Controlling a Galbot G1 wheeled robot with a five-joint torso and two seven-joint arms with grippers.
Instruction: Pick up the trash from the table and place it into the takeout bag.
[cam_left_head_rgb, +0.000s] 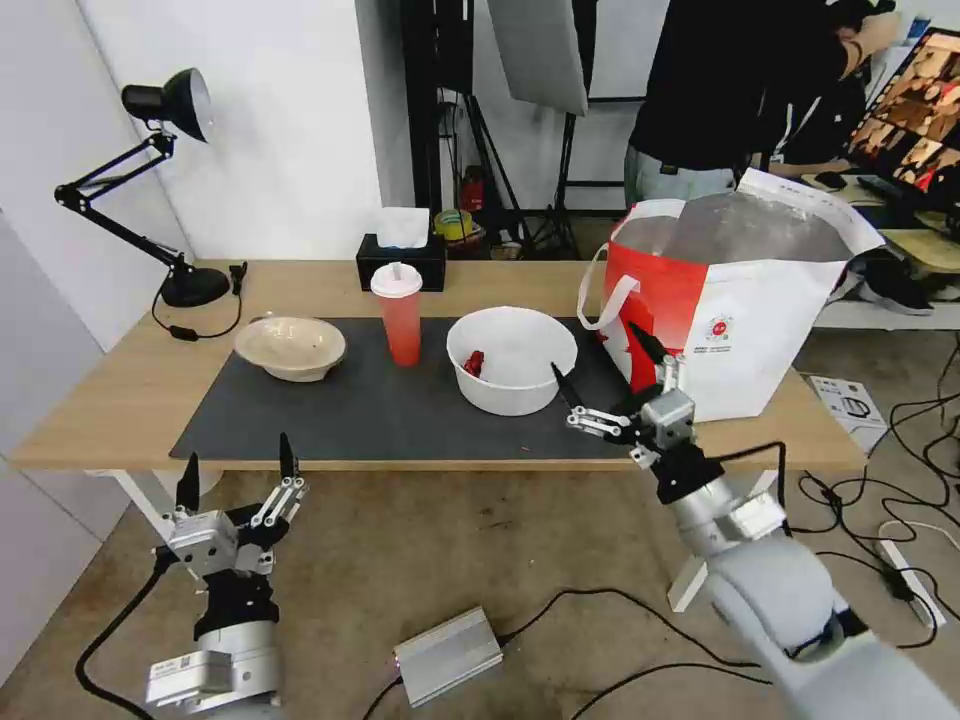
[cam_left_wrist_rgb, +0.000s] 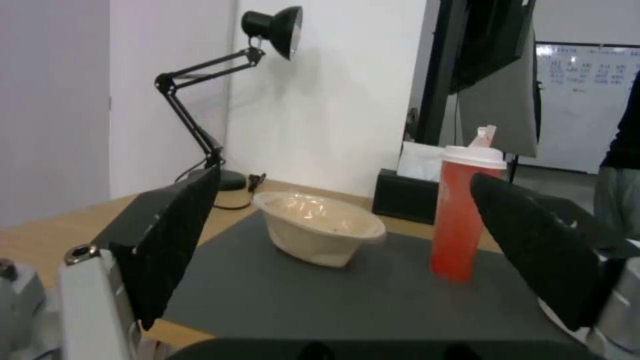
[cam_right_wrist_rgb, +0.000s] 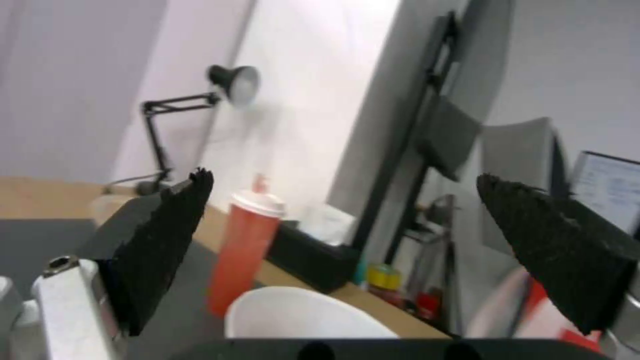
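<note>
On the table (cam_left_head_rgb: 120, 390), the trash stands in a row on the dark mat: a shallow beige bowl (cam_left_head_rgb: 290, 347) (cam_left_wrist_rgb: 320, 230), a red drink cup with a white lid (cam_left_head_rgb: 397, 313) (cam_left_wrist_rgb: 460, 210) (cam_right_wrist_rgb: 243, 255), and a large white bowl (cam_left_head_rgb: 512, 360) (cam_right_wrist_rgb: 307, 312) holding a red scrap (cam_left_head_rgb: 474, 362). The white-and-red takeout bag (cam_left_head_rgb: 740, 310) (cam_right_wrist_rgb: 527, 310) stands open at the table's right end. My right gripper (cam_left_head_rgb: 592, 347) (cam_right_wrist_rgb: 343, 175) hovers open between the white bowl and the bag, holding nothing. My left gripper (cam_left_head_rgb: 238, 450) (cam_left_wrist_rgb: 345, 174) is open and empty, low in front of the table's near edge, facing the beige bowl.
A black tissue box (cam_left_head_rgb: 400, 262) sits behind the cup and a black desk lamp (cam_left_head_rgb: 170, 180) stands at the far left corner. Cables and a metal box (cam_left_head_rgb: 447, 655) lie on the floor. A person stands behind the bag.
</note>
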